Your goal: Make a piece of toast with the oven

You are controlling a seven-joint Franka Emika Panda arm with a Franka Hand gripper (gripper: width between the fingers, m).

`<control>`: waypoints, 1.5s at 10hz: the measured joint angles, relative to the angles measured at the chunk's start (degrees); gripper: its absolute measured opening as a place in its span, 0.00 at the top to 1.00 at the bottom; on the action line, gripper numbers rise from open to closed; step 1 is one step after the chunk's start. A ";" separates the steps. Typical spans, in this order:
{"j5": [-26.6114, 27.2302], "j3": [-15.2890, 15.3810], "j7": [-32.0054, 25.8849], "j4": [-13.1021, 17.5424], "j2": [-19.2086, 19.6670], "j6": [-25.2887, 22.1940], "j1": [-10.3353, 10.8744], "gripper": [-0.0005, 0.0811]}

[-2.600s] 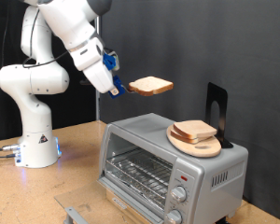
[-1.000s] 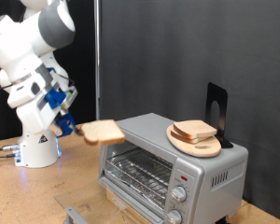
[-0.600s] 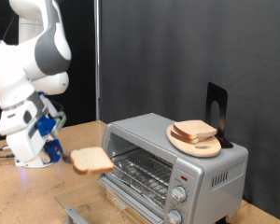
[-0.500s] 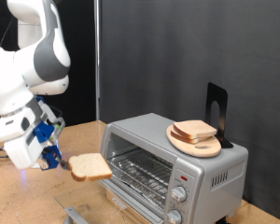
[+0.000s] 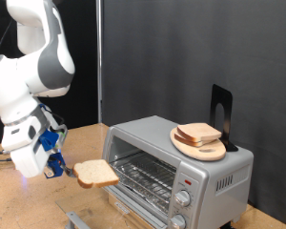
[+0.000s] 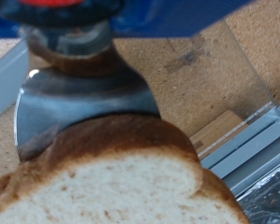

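My gripper is shut on a utensil whose metal end carries a piece of toast, a pale slice with a tan crust, and holds it flat in the air at the exterior view's left of the oven, level with its open front. The silver oven shows its wire rack, two knobs and a red light. In the wrist view the slice fills the lower part of the frame, its edge against the utensil's metal end. Two more like slices lie on a round wooden plate on top of the oven.
The round wooden plate sits on the oven's roof, beside a black stand. The oven's lowered door juts out over the wooden table. The robot's white base stands at the exterior view's left. A dark curtain hangs behind.
My gripper has carried the toast down from high above the oven to the level of the oven's opening, left of it. In the last half second it barely moved.
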 joint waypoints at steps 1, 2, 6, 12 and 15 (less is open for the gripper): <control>-1.52 0.74 0.08 0.85 0.45 -0.36 0.18 0.40; -2.79 1.64 0.19 2.03 1.29 -0.59 0.39 0.40; -3.04 5.18 1.11 6.07 4.90 0.24 1.82 0.40; -5.52 10.66 6.24 5.32 5.85 5.70 5.09 0.40; -5.60 13.03 7.91 4.43 5.79 8.07 6.62 0.40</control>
